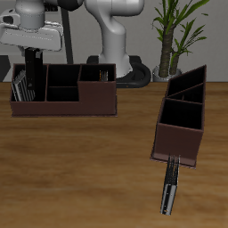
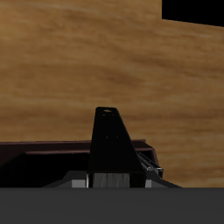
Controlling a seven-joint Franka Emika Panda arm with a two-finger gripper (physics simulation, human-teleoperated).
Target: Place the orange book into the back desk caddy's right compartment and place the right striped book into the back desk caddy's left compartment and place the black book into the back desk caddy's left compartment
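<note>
Nearest the table's (image 1: pixel 89 169) front edge, a loose striped book (image 1: pixel 169 189) stands upright, its far end touching or just at the near end of the slanted-divider caddy (image 1: pixel 183 116), which sits at an angle w/ its long side running back toward the plant (image 1: pixel 174 36). Well apart from both and farther back stands the back desk caddy (image 1: pixel 64 100), long side parallel to the front edge. Its narrow end section, the left compartment (image 1: pixel 25 89), already has the right striped book (image 1: pixel 18 87) standing in it, leaning a bit. The gripper (image 1: pixel 34 55) hangs directly over that same section, fingers clamped on the black book (image 1: pixel 34 71), held upright w/ its lower end inside the section beside the striped one; can't tell if it touches the floor. Wrist view: the black book fills the middle betw. the fingers, narrow edge up, the caddy's dark rim just behind it and bare wood beyond. The robot's base (image 1: pixel 120 53) stands behind the caddy.
</note>
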